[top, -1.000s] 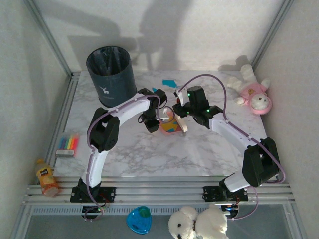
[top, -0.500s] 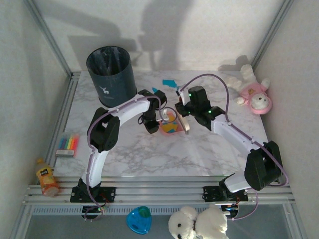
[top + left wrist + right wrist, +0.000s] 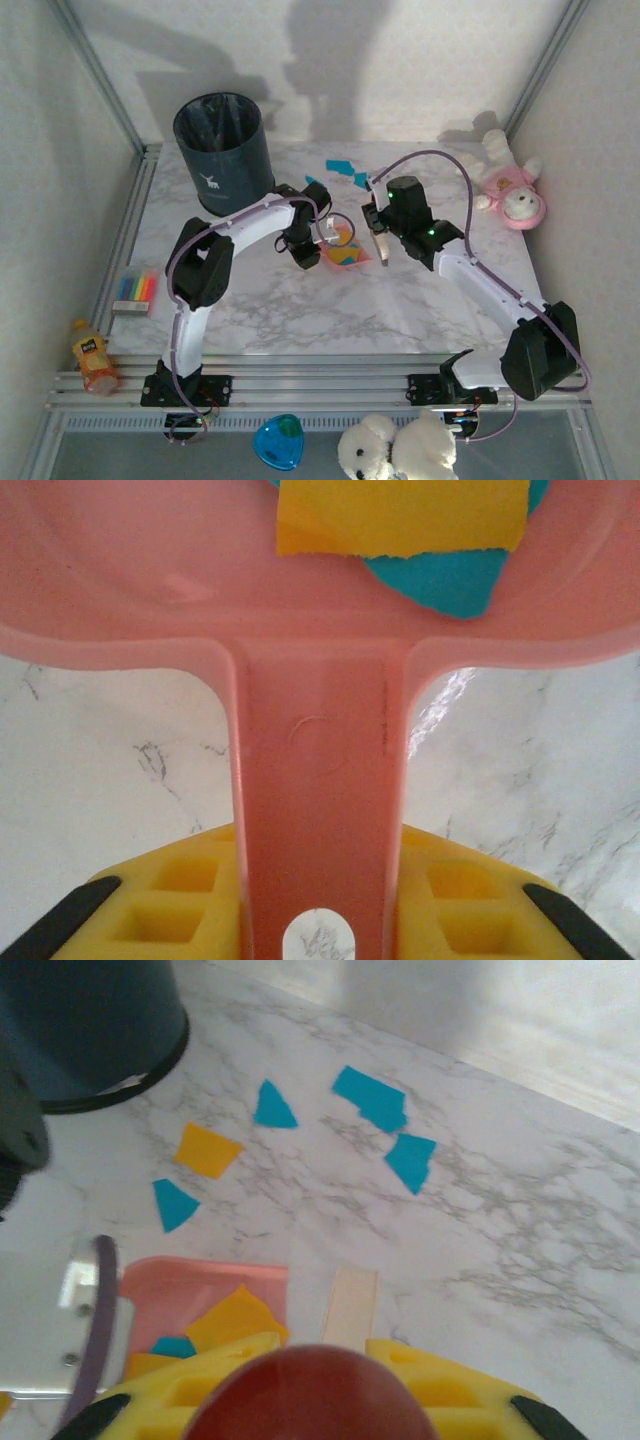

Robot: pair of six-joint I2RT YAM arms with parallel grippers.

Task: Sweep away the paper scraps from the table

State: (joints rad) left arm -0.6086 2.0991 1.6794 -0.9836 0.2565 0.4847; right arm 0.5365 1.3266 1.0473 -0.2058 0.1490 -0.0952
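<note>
Closest in, the left gripper (image 3: 318,895) is clamped on the handle (image 3: 318,780) of the pink dustpan (image 3: 150,570), its yellow pads (image 3: 180,890) pressing either side. Just ahead of it the pan opens out, carrying a yellow scrap (image 3: 400,515) laid over a teal one (image 3: 445,580). The right gripper (image 3: 300,1385) is closed on what looks like a brush (image 3: 350,1305): a dark red rounded end sits between its fingers and a pale flat strip pokes out just in front. Immediately ahead and to its left lies the dustpan's straight edge, with more gathered pieces inside. Further ahead the loose paper scraps (image 3: 207,1149) lie on the table (image 3: 520,1240): an orange piece and a teal one nearest the pan, then three teal pieces farther out, two of them nearly touching. Farthest off, ahead to the left, stands the dark bin (image 3: 80,1030). Sweeping looks partly done, with one batch in the pan and the far group not yet collected. The next move likely calls for reaching the brush past the farthest teal pieces and drawing them back toward the pan, while the left gripper holds the pan's lip flat on the marble so that the thin paper does not slide under it.
</note>
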